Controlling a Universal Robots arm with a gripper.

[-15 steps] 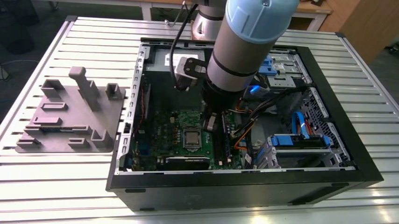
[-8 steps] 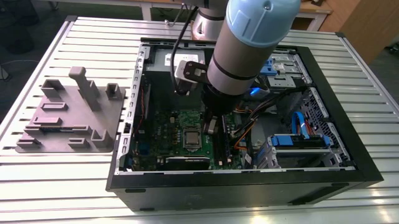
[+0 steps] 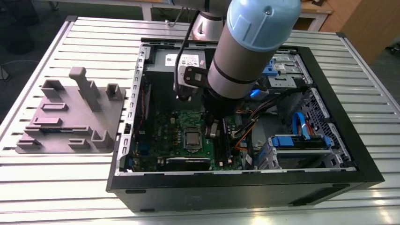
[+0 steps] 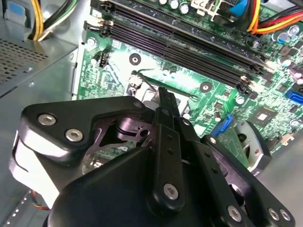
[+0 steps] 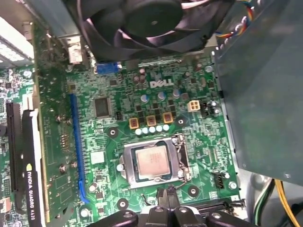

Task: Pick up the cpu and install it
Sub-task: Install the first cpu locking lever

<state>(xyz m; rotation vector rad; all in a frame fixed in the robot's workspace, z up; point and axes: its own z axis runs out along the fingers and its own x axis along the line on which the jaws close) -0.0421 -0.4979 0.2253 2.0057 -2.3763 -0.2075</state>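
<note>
You're looking at a black computer case [image 3: 250, 190] on a table [image 3: 56, 187] of pale silver slats striped with darker grooves. In the exterior view, at nine o'clock from the case, the moulded fixture [image 3: 69, 122] is plain grey. The arm [image 3: 250, 51] is grey with a light blue cap. Inside the case, the motherboard [image 5: 199, 137] is green, the cpu [image 5: 152, 161] silvery-grey, the fan [image 5: 142, 23] black and the expansion slot [image 5: 77, 142] blue. Your gripper [image 4: 162, 97] is black with silver screw heads. The memory slots [image 4: 180, 47] are black, and the cables [image 4: 272, 21] are yellow, red and orange. In the exterior view, at three o'clock from the cpu, the drive bracket [image 3: 300, 140] is blue.
</note>
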